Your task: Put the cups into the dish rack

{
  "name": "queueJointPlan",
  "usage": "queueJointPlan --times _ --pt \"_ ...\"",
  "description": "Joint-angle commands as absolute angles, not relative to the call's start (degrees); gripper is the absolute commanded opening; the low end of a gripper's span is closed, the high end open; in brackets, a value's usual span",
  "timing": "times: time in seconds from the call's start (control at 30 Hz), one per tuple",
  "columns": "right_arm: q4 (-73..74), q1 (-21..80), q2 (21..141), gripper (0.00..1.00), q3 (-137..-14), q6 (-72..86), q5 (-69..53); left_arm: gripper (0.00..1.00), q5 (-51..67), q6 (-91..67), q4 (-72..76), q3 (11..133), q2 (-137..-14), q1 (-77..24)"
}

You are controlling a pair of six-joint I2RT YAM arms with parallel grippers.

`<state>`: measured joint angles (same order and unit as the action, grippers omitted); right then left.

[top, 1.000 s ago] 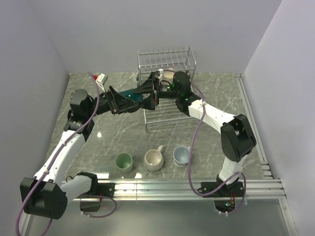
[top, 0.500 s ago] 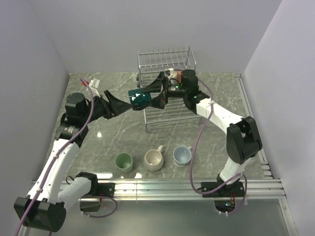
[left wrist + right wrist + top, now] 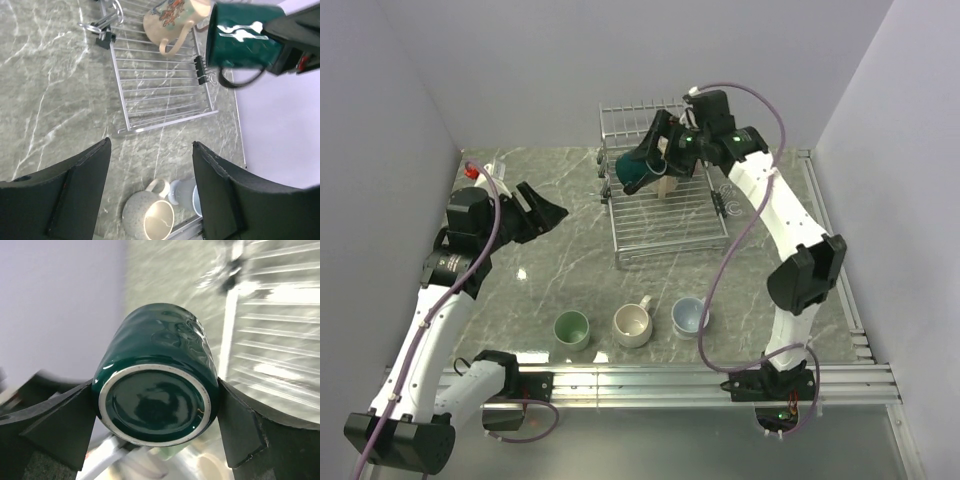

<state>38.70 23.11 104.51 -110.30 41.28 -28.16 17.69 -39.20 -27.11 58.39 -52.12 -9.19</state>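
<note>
My right gripper (image 3: pixel 655 160) is shut on the dark teal mug (image 3: pixel 638 170) and holds it in the air over the back left of the dish rack (image 3: pixel 670 235). In the right wrist view the mug's base (image 3: pixel 156 407) faces the camera between the fingers (image 3: pixel 239 425). The left wrist view shows the teal mug (image 3: pixel 240 37) above the rack (image 3: pixel 160 85). The cream painted mug (image 3: pixel 172 17) lies in the rack. My left gripper (image 3: pixel 545 213) is open and empty, left of the rack. The light green (image 3: pixel 571 328), beige (image 3: pixel 632 324) and pale blue (image 3: pixel 689 315) mugs stand near the front edge. The reddish-brown mug is hidden.
A wire ring holder (image 3: pixel 725 193) hangs on the rack's right side. A metal clip (image 3: pixel 100 22) sits at the rack's left back corner. Grey walls close in the back and left; a metal rail (image 3: pixel 700 378) runs along the front edge.
My left gripper let go of the teal mug and drew back to the left. My right gripper took the mug and carried it back over the rack.
</note>
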Motion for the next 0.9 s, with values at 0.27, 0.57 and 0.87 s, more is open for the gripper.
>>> queueJointPlan --times 0.27,0.57,0.87 --pt "54.67 32.69 120.31 0.0 -129.37 27.68 7.37 0.7 15.47 -38.23 -32.16 62.48 -53.35 -9.4" --pt "51.24 34.19 129.01 0.0 -135.17 28.21 13.61 0.69 14.42 -36.56 -38.75 65.39 -52.82 -9.4" --pt "46.85 35.42 130.35 0.33 -132.37 29.62 12.66 0.68 13.36 -36.3 -42.54 66.97 -52.03 -9.4"
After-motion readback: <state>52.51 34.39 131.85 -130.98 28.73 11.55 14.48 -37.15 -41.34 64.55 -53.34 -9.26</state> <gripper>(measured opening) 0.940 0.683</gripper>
